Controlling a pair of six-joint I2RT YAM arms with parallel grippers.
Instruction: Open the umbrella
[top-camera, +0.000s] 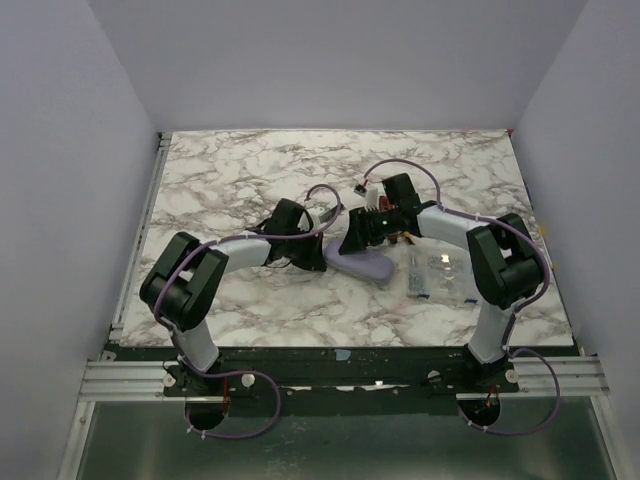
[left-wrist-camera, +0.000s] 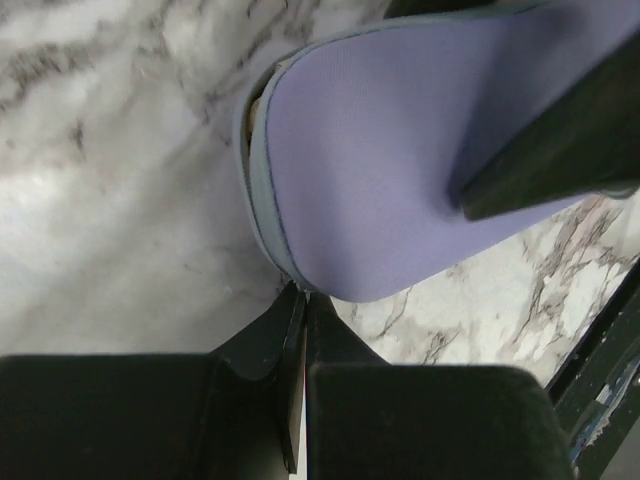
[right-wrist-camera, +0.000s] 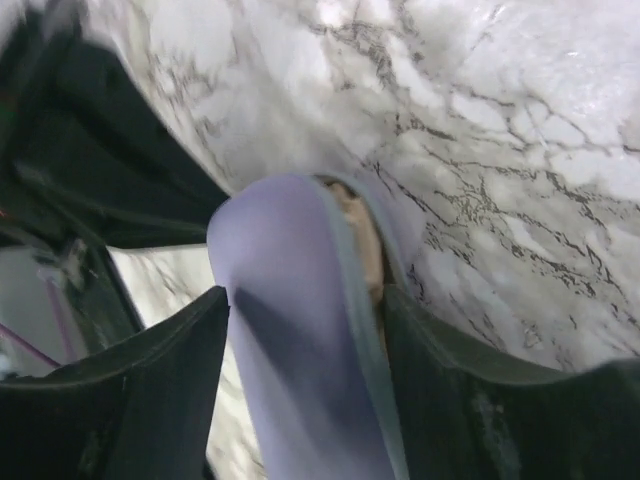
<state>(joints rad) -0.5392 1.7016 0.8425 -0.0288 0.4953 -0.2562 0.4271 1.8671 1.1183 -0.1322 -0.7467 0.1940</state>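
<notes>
Left wrist cam: black left gripper (left-wrist-camera: 298, 300) at 6 o'clock, fingers pressed together, looks pinched on the hem of the pale lavender fabric sleeve (left-wrist-camera: 380, 170). Right wrist: right gripper (right-wrist-camera: 307, 300) jaws apart, straddling it, doesn't look clamped. The tan folded umbrella (right-wrist-camera: 352, 215) peeks from the mouth at 12 o'clock. Probably soft, slippery and light, so I'd grab that tan end. Overhead: it's lying mid white marble table (top-camera: 230, 180), with a clear plastic box (top-camera: 440, 275) at its 3 o'clock, contents unclear.
</notes>
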